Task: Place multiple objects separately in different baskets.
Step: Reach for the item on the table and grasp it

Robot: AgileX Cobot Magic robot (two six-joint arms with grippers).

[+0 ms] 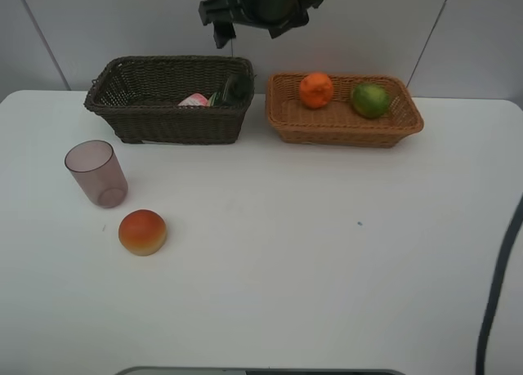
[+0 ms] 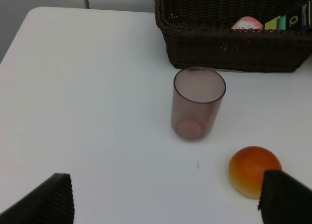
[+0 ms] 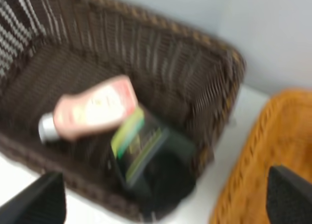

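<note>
The dark brown basket (image 1: 167, 118) holds a pink white-capped bottle (image 1: 194, 100) and a black bottle (image 1: 233, 89). Both lie on its floor in the right wrist view, the pink bottle (image 3: 92, 109) beside the black bottle (image 3: 146, 155). My right gripper (image 1: 249, 20) hangs open above this basket, holding nothing. The tan basket (image 1: 343, 130) holds an orange (image 1: 316, 89) and a green lime (image 1: 370, 100). A purple cup (image 1: 96, 173) and a red-orange fruit (image 1: 142, 232) stand on the table at the left. My left gripper (image 2: 165, 204) is open, short of the cup (image 2: 197, 103) and the fruit (image 2: 253, 170).
The white table (image 1: 310, 261) runs wide in front of both baskets. A dark cable (image 1: 498, 285) hangs at the right edge. A grey wall stands behind the baskets. The tan basket's rim (image 3: 263, 160) sits close beside the dark basket (image 3: 214, 63).
</note>
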